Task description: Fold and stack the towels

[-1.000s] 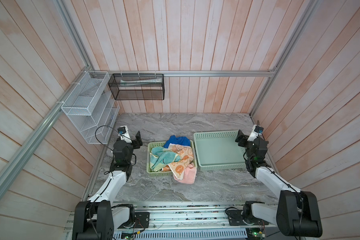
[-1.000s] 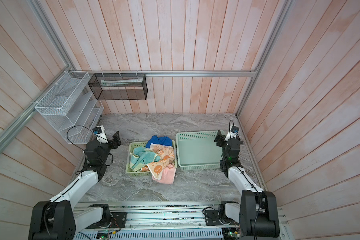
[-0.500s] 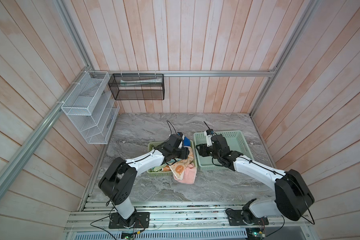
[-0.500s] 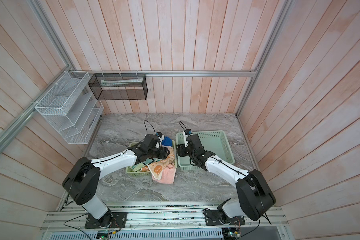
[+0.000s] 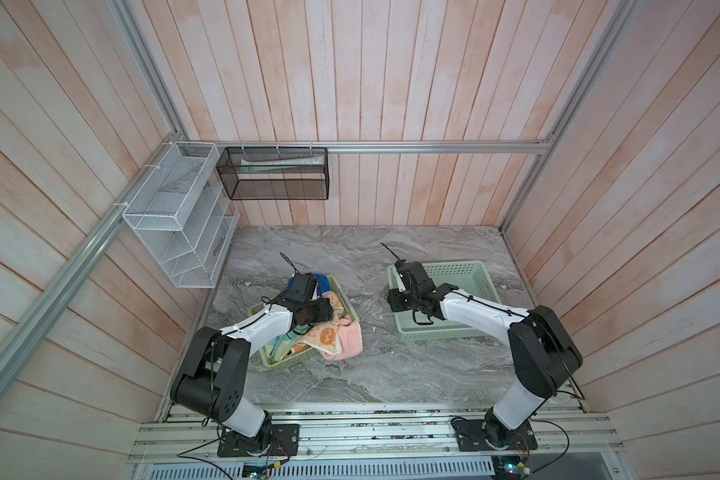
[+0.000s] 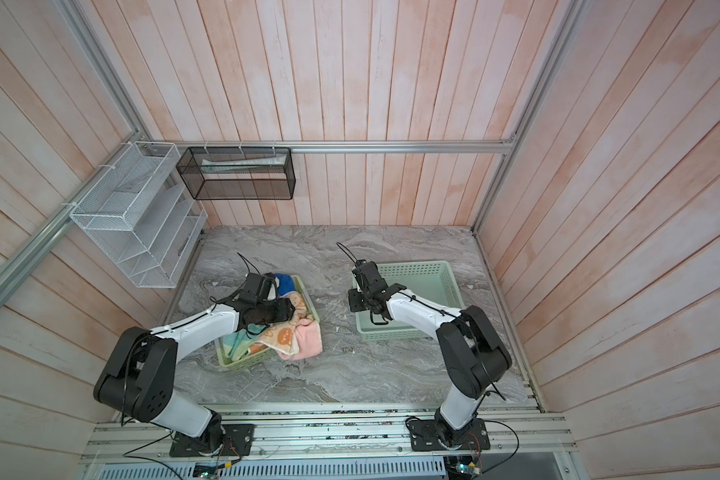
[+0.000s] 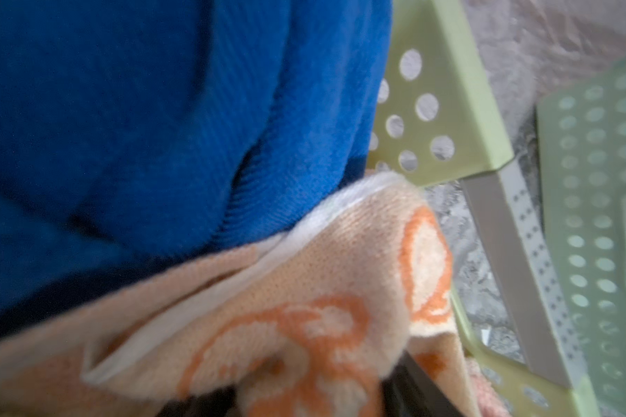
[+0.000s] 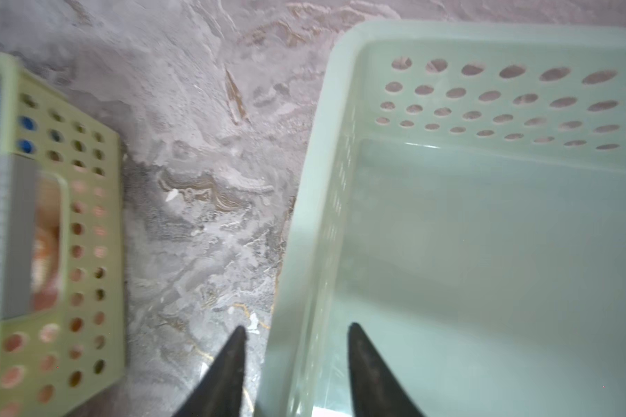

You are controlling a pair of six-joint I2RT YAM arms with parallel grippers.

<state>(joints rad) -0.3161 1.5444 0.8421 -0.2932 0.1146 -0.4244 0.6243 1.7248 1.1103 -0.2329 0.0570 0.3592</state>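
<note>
All four towels lie heaped in the yellow-green perforated plastic basket (image 5: 285,363), left of centre on the grey marble worktop (image 5: 391,374). The royal blue terry towel (image 7: 141,126) is at the far end w/ the orange-and-cream patterned towel (image 7: 304,307) on top. The pink towel (image 5: 346,343) spills over the right rim, and the teal-and-cream towel (image 5: 281,347) is at the near end, partly hidden by the left arm. Terry looks light, floppy, grippy; prob. best pinched at a corner or hem, else it bunches & drags its neighbours. Left claw (image 5: 325,309) is down on the orange one; gripping or not, can't tell. Right claw (image 8: 297,328) stands parted astride the left wall of the mint-green perforated basket (image 8: 503,30), not visibly pinching it. Tangled layers & basket walls look the main hindrance; white wire rack (image 5: 171,216) & black mesh basket (image 5: 273,174) hang well apart.
</note>
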